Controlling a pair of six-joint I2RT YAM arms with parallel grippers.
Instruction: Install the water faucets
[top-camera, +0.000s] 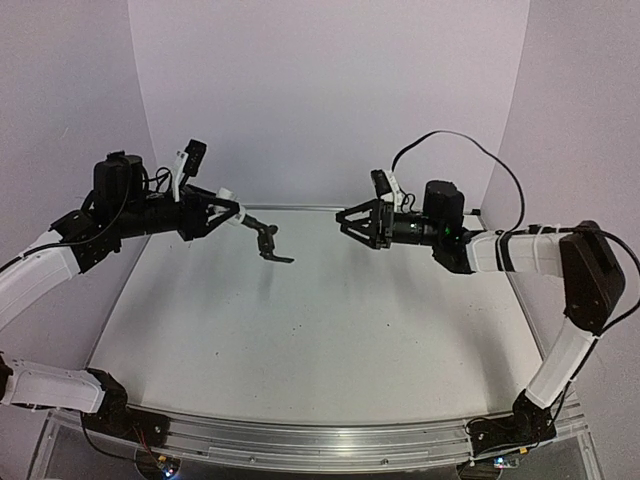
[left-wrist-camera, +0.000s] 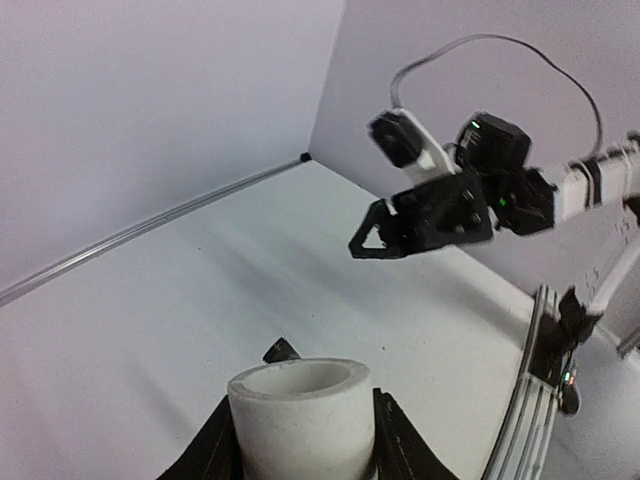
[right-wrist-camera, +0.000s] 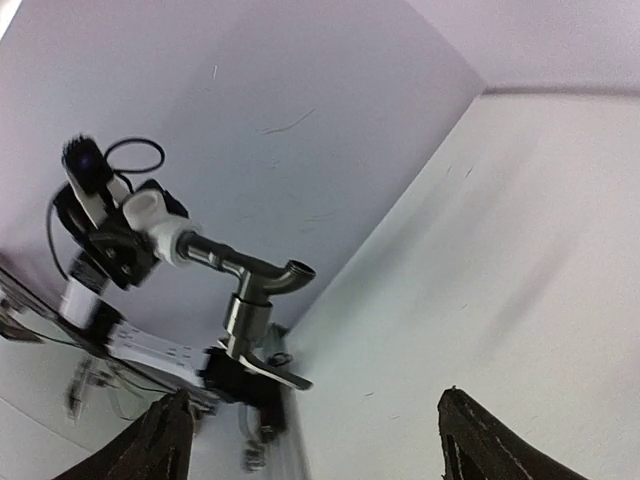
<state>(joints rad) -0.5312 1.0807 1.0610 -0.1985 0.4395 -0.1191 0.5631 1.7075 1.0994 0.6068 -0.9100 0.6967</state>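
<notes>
**White table (top-camera: 300, 340), lilac walls (top-camera: 330, 90): one faucet held aloft**

My left pincer (top-camera: 232, 213) is clenched on the white cylinder (left-wrist-camera: 300, 415) of the water faucet (top-camera: 265, 240). Its silvery-grey hooked spout juts toward the middle of the scene, above the table surface and not touching it. My right pincer (top-camera: 345, 222) faces the spout, jaws spread wide and grasping nothing, well apart from it.

No text, label or number is readable anywhere.
</notes>
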